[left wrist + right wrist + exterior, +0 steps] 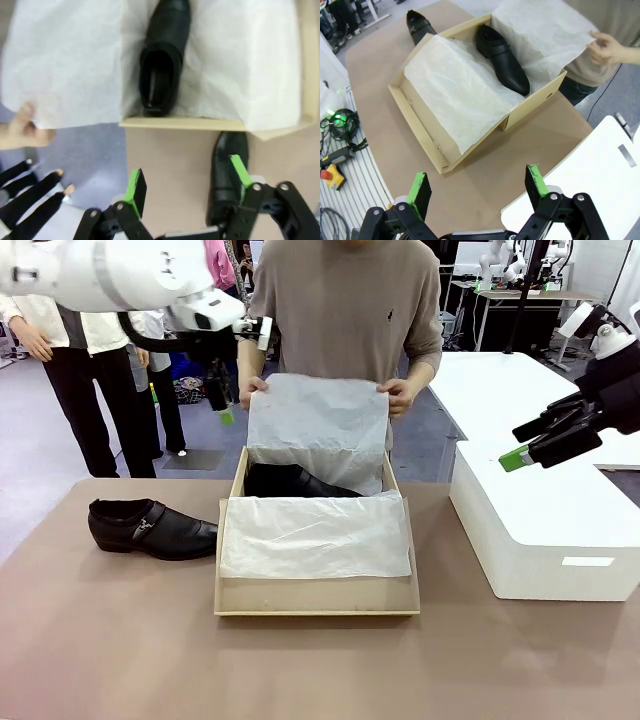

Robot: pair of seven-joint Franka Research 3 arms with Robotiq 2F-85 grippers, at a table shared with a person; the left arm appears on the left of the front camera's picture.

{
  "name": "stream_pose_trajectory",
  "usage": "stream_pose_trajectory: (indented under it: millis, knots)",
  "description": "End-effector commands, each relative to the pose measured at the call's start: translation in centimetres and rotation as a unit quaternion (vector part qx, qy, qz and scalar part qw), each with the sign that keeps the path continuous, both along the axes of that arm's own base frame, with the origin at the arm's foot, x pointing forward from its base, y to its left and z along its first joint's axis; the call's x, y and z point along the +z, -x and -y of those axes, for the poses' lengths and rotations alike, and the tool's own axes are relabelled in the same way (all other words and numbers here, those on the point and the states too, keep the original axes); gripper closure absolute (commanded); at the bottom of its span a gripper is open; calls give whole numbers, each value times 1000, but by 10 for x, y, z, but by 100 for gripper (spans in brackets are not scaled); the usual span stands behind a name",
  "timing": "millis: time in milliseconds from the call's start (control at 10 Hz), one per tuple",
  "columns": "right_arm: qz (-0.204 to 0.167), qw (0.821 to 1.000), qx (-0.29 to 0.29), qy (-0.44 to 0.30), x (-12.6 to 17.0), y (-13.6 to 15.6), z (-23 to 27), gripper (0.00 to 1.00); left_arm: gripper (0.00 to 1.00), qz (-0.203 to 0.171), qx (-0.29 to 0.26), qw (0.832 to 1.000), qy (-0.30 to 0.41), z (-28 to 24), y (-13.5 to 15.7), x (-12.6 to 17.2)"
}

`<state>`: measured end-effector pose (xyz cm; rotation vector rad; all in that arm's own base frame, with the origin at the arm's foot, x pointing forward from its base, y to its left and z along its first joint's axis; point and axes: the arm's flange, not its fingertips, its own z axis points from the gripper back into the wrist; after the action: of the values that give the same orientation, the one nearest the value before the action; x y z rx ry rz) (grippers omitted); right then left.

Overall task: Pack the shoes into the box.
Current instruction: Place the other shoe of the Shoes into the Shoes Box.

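One black shoe (295, 482) lies in the far half of the brown box (316, 597), on white tissue paper (315, 535). The other shoe (150, 528) rests on the table left of the box. A person stands behind the box and holds a sheet of tissue (318, 425) up with both hands. My left gripper (222, 405) hangs open and empty high over the box's far-left corner; its wrist view looks down on the boxed shoe (162, 55) and the table shoe (227, 175). My right gripper (520, 445) is open and empty, up at the right above the white block.
A large white block (545, 530) stands on the table right of the box. The person's hands (252, 388) are at the lifted tissue's upper corners. Brown table surface (110, 640) lies free in front and at the left. More people stand behind at the left.
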<state>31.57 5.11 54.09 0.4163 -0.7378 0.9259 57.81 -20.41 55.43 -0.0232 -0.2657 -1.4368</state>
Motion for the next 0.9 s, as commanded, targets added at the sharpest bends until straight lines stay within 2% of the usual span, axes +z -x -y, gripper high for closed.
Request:
stream_pose_trajectory:
  millis: [0,400,800]
  knots:
    - [4,1000,6,-8,0,-2,-1,0,14,8,-48,998,27,-48,32,-11]
    - [4,1000,6,-8,0,-2,-1,0,14,59,-100,991,65,-128,59,-24]
    - [4,1000,6,-8,0,-2,-1,0,14,28,-45,996,78,-155,68,-36]
